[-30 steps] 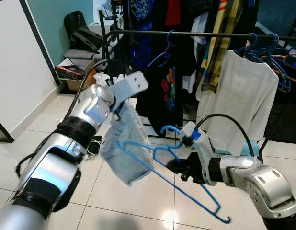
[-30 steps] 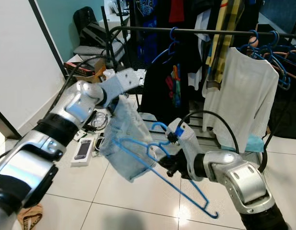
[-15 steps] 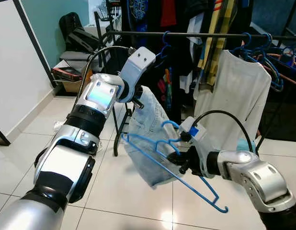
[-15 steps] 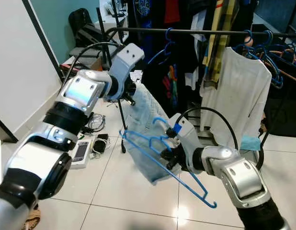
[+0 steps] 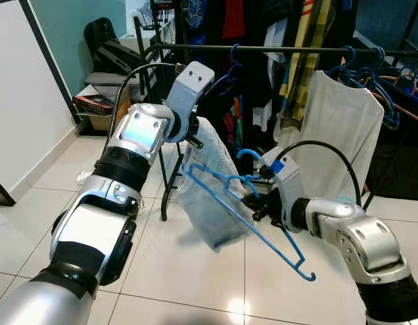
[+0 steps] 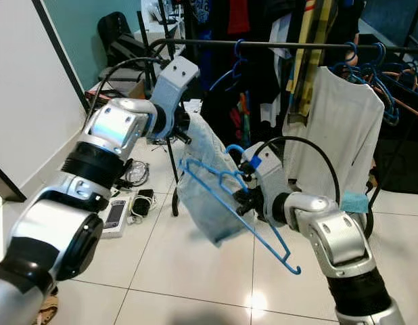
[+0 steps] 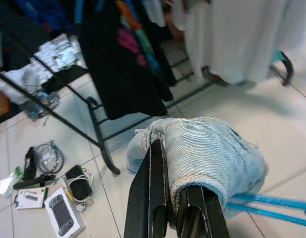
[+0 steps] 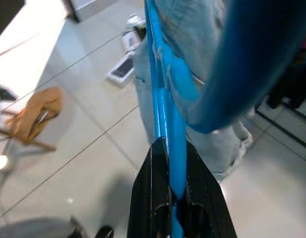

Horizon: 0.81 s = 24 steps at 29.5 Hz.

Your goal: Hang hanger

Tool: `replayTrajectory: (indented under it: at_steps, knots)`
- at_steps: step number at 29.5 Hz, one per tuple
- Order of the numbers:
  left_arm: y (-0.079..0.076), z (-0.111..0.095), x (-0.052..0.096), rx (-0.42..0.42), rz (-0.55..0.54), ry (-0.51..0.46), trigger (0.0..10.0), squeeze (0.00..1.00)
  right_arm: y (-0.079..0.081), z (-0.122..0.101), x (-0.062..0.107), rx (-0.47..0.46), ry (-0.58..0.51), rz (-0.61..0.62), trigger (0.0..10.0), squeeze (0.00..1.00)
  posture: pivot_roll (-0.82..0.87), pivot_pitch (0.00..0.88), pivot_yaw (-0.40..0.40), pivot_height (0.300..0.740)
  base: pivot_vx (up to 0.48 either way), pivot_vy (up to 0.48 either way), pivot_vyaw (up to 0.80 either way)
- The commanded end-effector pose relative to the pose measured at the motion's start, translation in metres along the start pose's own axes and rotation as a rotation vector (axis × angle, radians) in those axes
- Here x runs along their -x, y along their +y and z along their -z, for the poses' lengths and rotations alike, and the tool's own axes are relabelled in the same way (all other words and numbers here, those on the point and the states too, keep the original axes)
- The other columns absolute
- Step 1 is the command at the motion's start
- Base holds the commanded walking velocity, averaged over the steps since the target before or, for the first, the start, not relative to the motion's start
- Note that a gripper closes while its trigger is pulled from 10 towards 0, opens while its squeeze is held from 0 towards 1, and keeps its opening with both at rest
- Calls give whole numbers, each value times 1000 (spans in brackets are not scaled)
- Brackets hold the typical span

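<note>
You are looking at a white tiled floor (image 5: 94,196) in front of a black clothes rail (image 5: 290,49) crowded with dark garments, a white shirt (image 5: 341,128) and several blue hangers on the rail (image 5: 375,78). Behind your left side stand a white wall panel and a teal wall, with a black bag and boxes stacked in the corner. On the floor near the rail's foot lie a handheld device in a box (image 7: 63,216), a coil of cable (image 7: 46,156) and other small clutter.

Your left hand (image 7: 175,218) is raised in front of the rail, its two black fingers (image 7: 155,198) pressed together on a fold of the pale blue denim garment (image 5: 212,193), which hangs down from that grip. The cloth bunches over the fingertips in the left wrist view.

Your right hand (image 8: 169,198) reaches in from the right, just beside the garment, and its fingers are closed tightly on the blue hanger (image 5: 263,227) close to the hook. The hanger is tilted: one shoulder points up and left, lying against the denim, and the other slopes down toward the floor, ending in a small upturned tip. Its hook (image 5: 248,154) curves up beside your right wrist, below the rail and not touching it. You cannot tell whether the hanger's upper arm is inside the garment or only lying against it.
</note>
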State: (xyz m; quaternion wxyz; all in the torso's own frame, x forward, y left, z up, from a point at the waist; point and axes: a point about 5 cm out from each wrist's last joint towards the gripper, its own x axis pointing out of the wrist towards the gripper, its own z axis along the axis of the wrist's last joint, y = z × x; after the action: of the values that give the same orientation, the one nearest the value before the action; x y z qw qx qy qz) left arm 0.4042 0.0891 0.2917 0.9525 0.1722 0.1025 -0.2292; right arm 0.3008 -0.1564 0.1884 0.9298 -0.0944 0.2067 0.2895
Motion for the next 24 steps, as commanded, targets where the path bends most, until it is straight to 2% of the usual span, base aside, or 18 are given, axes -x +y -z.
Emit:
replayTrajectory:
  at_steps: [1,3,8,9,10,12,13,15,19,20,24]
  knots:
    - [6,-11,4,8,-29,-27,10000,0,-5,-2,1,1,-14,40,10000,0,-78,0,86,740,0,0,0]
    - [16,-9,5,0,-97,-27,10000,0,-4,-3,3,-3,-14,38,10000,0,-82,0,90,740,0,0,0]
    - [26,-5,5,-46,-176,-21,10000,0,0,-3,6,4,-4,11,10000,0,-85,0,92,740,0,0,0]
    - [30,-2,5,-83,-215,-18,10000,0,2,-2,8,14,8,-6,10000,0,-88,0,95,740,0,0,0]
    - [30,-2,5,-83,-215,-18,10000,0,2,-2,8,14,8,-6,10000,0,-88,0,95,740,0,0,0]
    - [37,0,5,-176,-293,-16,10000,0,7,0,12,25,23,-45,10000,0,-91,0,96,740,0,0,0]
    - [37,0,5,-176,-293,-16,10000,0,7,0,12,25,23,-45,10000,0,-91,0,96,740,0,0,0]
    - [41,1,6,-248,-344,-19,10000,0,13,2,15,32,33,-89,10000,0,-94,0,98,740,0,0,0]
    - [39,2,5,-332,-349,-9,10000,0,9,3,18,38,37,-76,10000,0,-93,0,99,740,0,0,0]
    - [35,3,4,-340,-330,-3,10000,0,4,2,19,41,32,-46,10000,0,-93,0,99,740,0,0,0]
    - [31,5,3,-347,-298,5,10000,0,-1,0,19,42,23,-18,10000,0,-89,0,101,740,0,0,0]
